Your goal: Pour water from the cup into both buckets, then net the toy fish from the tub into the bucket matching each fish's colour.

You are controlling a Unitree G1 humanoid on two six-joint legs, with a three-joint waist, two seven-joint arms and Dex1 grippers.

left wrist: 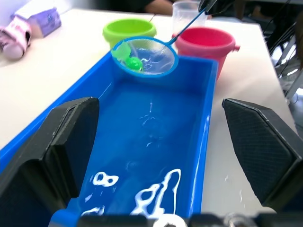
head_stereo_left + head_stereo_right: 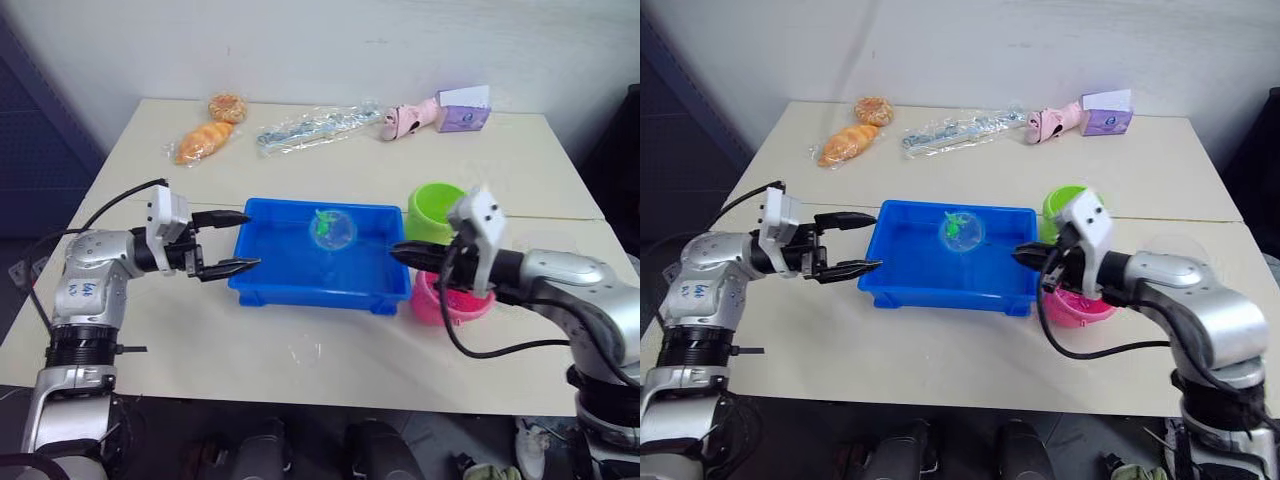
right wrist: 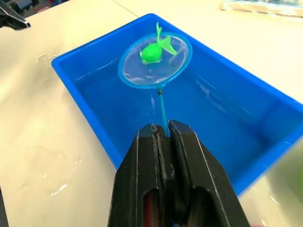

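Observation:
A blue tub (image 2: 300,285) holding shallow water sits mid-table. Above its far part hovers a small round net (image 3: 147,73) with one green toy fish (image 3: 152,51) in it. My right gripper (image 3: 162,130) is shut on the net's thin blue handle, at the tub's right end. At the tub's left end my left gripper (image 2: 250,238) stands open and holds nothing. The lime green bucket (image 2: 435,208) stands just right of the tub's far corner. The pink bucket (image 2: 448,305) is nearer, partly hidden by my right arm. Behind the pink bucket is the clear cup (image 1: 187,16).
Along the table's far edge lie a bread loaf (image 2: 203,142), a round pastry (image 2: 227,107), a clear plastic packet (image 2: 315,128), a pink toy (image 2: 410,119) and a purple box (image 2: 462,112). Water drops (image 2: 305,352) mark the table in front of the tub.

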